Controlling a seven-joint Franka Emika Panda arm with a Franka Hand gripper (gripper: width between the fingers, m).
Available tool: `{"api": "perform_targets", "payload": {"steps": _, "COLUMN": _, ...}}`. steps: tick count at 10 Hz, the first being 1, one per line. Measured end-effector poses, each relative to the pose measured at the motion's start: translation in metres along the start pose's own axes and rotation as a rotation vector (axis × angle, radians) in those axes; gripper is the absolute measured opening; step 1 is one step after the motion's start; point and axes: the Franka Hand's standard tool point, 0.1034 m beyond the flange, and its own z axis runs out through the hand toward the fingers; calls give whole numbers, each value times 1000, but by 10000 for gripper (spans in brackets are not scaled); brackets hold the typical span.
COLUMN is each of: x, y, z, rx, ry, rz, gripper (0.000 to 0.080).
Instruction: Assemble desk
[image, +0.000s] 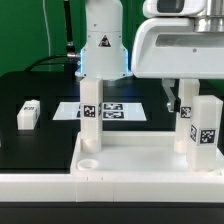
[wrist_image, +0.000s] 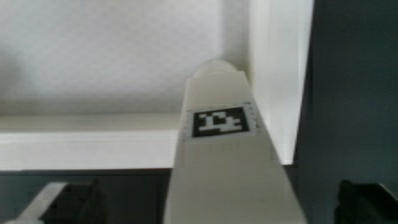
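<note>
The white desk top (image: 130, 160) lies in the foreground, with an empty round socket (image: 88, 158) near its corner on the exterior view's left. One tagged leg (image: 90, 110) stands upright at the top's far corner on that side. Two more legs stand upright on the exterior view's right, one (image: 186, 125) just behind the other (image: 207, 128). My gripper (image: 184, 100) hangs over the front one. In the wrist view that leg (wrist_image: 222, 150) rises between my dark fingers (wrist_image: 63, 202), with a gap on each side. The gripper (wrist_image: 222, 205) is open and straddles the leg over the desk top (wrist_image: 107, 80).
A loose leg (image: 28, 113) lies on the black table at the exterior view's left. The marker board (image: 115, 108) lies flat behind the desk top. The robot's white base (image: 103, 45) stands at the back.
</note>
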Motion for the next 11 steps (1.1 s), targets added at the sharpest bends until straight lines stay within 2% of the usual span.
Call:
{"api": "perform_targets", "payload": {"steps": 1, "x": 0, "y": 0, "z": 0, "rx": 0, "ry": 0, "rz": 2, "gripper": 621}}
{"api": "perform_targets", "payload": {"steps": 2, "x": 0, "y": 0, "z": 0, "rx": 0, "ry": 0, "rz": 2, "gripper": 446}}
{"api": "perform_targets", "payload": {"steps": 3, "x": 0, "y": 0, "z": 0, "rx": 0, "ry": 0, "rz": 15, "gripper": 446}}
{"api": "perform_targets", "payload": {"steps": 4, "x": 0, "y": 0, "z": 0, "rx": 0, "ry": 0, "rz": 30, "gripper": 289}}
{"api": "perform_targets", "payload": {"steps": 6, "x": 0, "y": 0, "z": 0, "rx": 0, "ry": 0, "rz": 70, "gripper": 290}}
{"api": "perform_targets", "payload": {"steps": 11, "x": 0, "y": 0, "z": 0, "rx": 1, "ry": -1, "rz": 461, "gripper": 290}}
